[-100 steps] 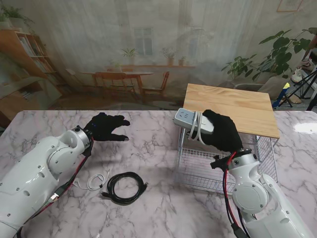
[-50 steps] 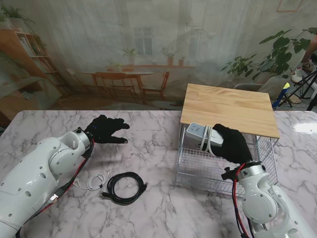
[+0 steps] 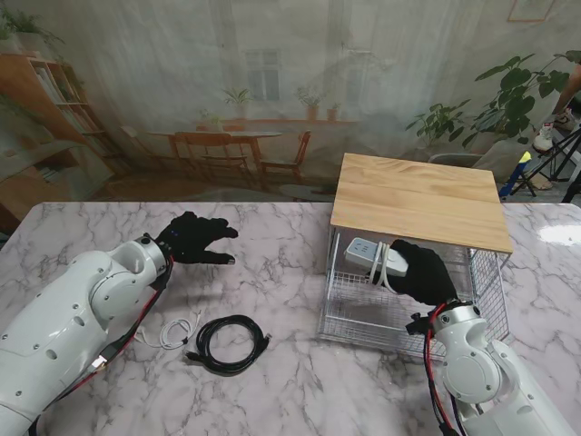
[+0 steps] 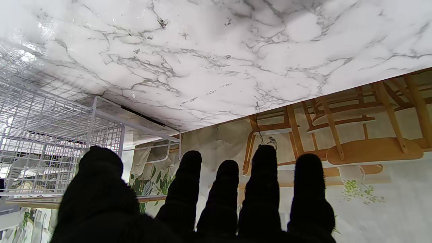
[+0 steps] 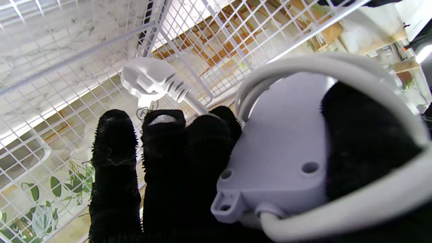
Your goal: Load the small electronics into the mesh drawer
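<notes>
My right hand (image 3: 419, 271) is shut on a white power strip (image 3: 372, 256) with its cord wound round it, held inside the white mesh drawer (image 3: 349, 316) pulled out from under a wooden top (image 3: 418, 195). In the right wrist view the power strip (image 5: 283, 148) fills my palm and its plug (image 5: 148, 79) hangs against the mesh. My left hand (image 3: 195, 236) hovers open over the marble, fingers spread. A coiled black cable (image 3: 227, 342) and a white cable (image 3: 172, 331) lie on the table nearer to me than that hand.
The marble table (image 3: 281, 263) runs back to a printed wall backdrop. In the left wrist view the mesh drawer (image 4: 50, 135) stands beside my black fingers (image 4: 189, 189). A potted plant and a stand rise at the far right.
My right hand has carried the power strip down and toward me, from above the drawer's rim into the drawer. The left hand has hardly moved.
</notes>
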Action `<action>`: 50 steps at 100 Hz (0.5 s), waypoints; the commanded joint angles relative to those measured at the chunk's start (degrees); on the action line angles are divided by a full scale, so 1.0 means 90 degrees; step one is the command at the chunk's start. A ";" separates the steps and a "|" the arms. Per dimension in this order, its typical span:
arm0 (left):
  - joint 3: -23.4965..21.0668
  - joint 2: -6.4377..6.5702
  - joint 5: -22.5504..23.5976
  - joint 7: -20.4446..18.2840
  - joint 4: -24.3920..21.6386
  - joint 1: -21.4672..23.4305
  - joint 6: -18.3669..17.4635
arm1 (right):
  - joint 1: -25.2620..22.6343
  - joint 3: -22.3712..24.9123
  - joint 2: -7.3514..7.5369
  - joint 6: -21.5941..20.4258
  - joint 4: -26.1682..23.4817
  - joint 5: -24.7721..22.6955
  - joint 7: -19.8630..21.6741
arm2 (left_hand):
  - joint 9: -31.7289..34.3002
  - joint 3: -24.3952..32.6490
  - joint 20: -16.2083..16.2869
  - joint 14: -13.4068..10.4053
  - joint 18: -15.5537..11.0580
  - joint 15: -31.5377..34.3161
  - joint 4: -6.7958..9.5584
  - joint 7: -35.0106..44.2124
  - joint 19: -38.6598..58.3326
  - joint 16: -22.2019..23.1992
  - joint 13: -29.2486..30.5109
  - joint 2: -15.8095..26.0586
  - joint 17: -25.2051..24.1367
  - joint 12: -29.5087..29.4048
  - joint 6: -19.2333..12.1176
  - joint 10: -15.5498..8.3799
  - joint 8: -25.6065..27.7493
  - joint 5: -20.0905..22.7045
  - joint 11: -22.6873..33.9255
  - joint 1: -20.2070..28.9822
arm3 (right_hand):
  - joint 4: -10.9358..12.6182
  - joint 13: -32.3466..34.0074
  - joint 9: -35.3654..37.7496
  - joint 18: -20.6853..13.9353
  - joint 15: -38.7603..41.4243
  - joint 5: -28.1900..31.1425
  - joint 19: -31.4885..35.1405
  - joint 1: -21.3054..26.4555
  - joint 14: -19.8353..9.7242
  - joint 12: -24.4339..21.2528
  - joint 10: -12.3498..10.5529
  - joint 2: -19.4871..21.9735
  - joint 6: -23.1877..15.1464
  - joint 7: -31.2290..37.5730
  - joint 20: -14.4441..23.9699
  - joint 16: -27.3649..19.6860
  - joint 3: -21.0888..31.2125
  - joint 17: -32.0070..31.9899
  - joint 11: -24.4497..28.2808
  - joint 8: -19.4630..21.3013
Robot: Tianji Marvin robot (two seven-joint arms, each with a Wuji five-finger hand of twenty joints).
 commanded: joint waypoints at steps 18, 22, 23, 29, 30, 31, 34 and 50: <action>-0.0035 0.0017 0.0029 -0.0128 -0.0027 0.0010 -0.0023 | 0.0290 -0.0073 0.0062 -0.0074 0.0394 -0.0172 0.0112 | -0.0049 0.0018 0.0057 -0.0032 -0.0048 0.0032 0.0107 -0.0083 0.0082 0.0041 -0.0037 0.0255 -0.0112 0.0084 0.0118 -0.0029 0.0033 -0.0005 0.0033 0.0019 | 0.0025 -0.0189 0.0148 -0.0170 0.0235 -0.0004 -0.0067 0.1327 -0.0398 -0.0071 -0.0577 0.1225 -0.2677 0.0707 0.0065 0.0055 0.1945 -0.0129 -0.0114 0.0135; -0.0039 0.0018 0.0036 -0.0135 -0.0031 0.0012 -0.0025 | 0.0327 -0.0084 0.0073 -0.0090 0.0451 -0.0196 0.0143 | -0.0043 0.0014 0.0058 -0.0037 -0.0051 0.0036 0.0106 -0.0080 0.0085 0.0043 -0.0029 0.0247 -0.0106 0.0085 0.0111 -0.0031 0.0034 0.0001 0.0036 0.0015 | 0.0023 -0.0207 0.0135 -0.0183 0.0213 -0.0007 -0.0077 0.1320 -0.0397 -0.0083 -0.0574 0.1231 -0.2691 0.0710 0.0068 0.0052 0.1938 -0.0144 -0.0136 0.0138; -0.0040 0.0019 0.0038 -0.0136 -0.0032 0.0012 -0.0025 | 0.0337 -0.0089 0.0076 -0.0096 0.0468 -0.0205 0.0147 | -0.0043 0.0013 0.0059 -0.0040 -0.0049 0.0036 0.0106 -0.0080 0.0086 0.0042 -0.0030 0.0251 -0.0105 0.0085 0.0110 -0.0032 0.0034 0.0000 0.0037 0.0012 | 0.0022 -0.0209 0.0133 -0.0185 0.0209 -0.0008 -0.0078 0.1317 -0.0397 -0.0086 -0.0575 0.1229 -0.2694 0.0710 0.0069 0.0052 0.1935 -0.0145 -0.0140 0.0138; -0.0042 0.0020 0.0041 -0.0147 -0.0033 0.0007 -0.0029 | 0.0401 -0.0119 0.0095 -0.0141 0.0573 -0.0279 0.0171 | -0.0051 0.0016 0.0058 -0.0041 -0.0050 0.0032 0.0107 -0.0080 0.0082 0.0041 -0.0039 0.0254 -0.0111 0.0084 0.0110 -0.0033 0.0034 -0.0001 0.0035 0.0014 | 0.0022 -0.0236 0.0117 -0.0201 0.0171 -0.0017 -0.0089 0.1309 -0.0408 -0.0107 -0.0584 0.1231 -0.2721 0.0709 0.0073 0.0044 0.1931 -0.0158 -0.0176 0.0137; -0.0042 0.0021 0.0041 -0.0150 -0.0033 0.0006 -0.0029 | 0.0410 -0.0123 0.0098 -0.0148 0.0587 -0.0288 0.0178 | -0.0052 0.0015 0.0058 -0.0039 -0.0051 0.0033 0.0106 -0.0079 0.0083 0.0042 -0.0036 0.0252 -0.0110 0.0084 0.0107 -0.0027 0.0034 0.0001 0.0034 0.0014 | 0.0022 -0.0241 0.0110 -0.0201 0.0164 -0.0023 -0.0090 0.1309 -0.0411 -0.0111 -0.0584 0.1231 -0.2727 0.0706 0.0074 0.0042 0.1932 -0.0158 -0.0185 0.0135; -0.0042 0.0021 0.0041 -0.0153 -0.0033 0.0005 -0.0030 | 0.0418 -0.0128 0.0101 -0.0154 0.0601 -0.0295 0.0186 | -0.0053 0.0016 0.0058 -0.0038 -0.0051 0.0033 0.0107 -0.0079 0.0083 0.0042 -0.0037 0.0255 -0.0111 0.0084 0.0108 -0.0024 0.0034 -0.0001 0.0034 0.0014 | 0.0022 -0.0242 0.0111 -0.0202 0.0158 -0.0020 -0.0092 0.1307 -0.0412 -0.0115 -0.0583 0.1231 -0.2737 0.0709 0.0075 0.0041 0.1931 -0.0160 -0.0190 0.0137; -0.0043 0.0022 0.0042 -0.0162 -0.0035 0.0003 -0.0030 | 0.0443 -0.0144 0.0107 -0.0167 0.0641 -0.0305 0.0203 | -0.0063 0.0015 0.0058 -0.0045 -0.0048 0.0032 0.0106 -0.0078 0.0081 0.0041 -0.0041 0.0257 -0.0114 0.0083 0.0109 -0.0032 0.0034 0.0000 0.0030 0.0012 | 0.0021 -0.0261 0.0109 -0.0203 0.0135 -0.0019 -0.0097 0.1300 -0.0409 -0.0124 -0.0582 0.1235 -0.2750 0.0712 0.0077 0.0036 0.1929 -0.0164 -0.0205 0.0137; -0.0042 0.0026 0.0048 -0.0192 -0.0040 -0.0015 -0.0039 | 0.0550 -0.0205 0.0146 -0.0260 0.0787 -0.0330 0.0355 | -0.0060 0.0014 0.0058 -0.0044 -0.0058 0.0030 0.0106 -0.0080 0.0080 0.0041 -0.0045 0.0263 -0.0116 0.0084 0.0112 -0.0035 0.0033 -0.0006 0.0035 0.0009 | 0.0021 -0.0319 0.0066 -0.0223 -0.0025 -0.0024 -0.0148 0.1283 -0.0385 -0.0195 -0.0571 0.1224 -0.2822 0.0705 0.0087 -0.0010 0.1917 -0.0222 -0.0324 0.0119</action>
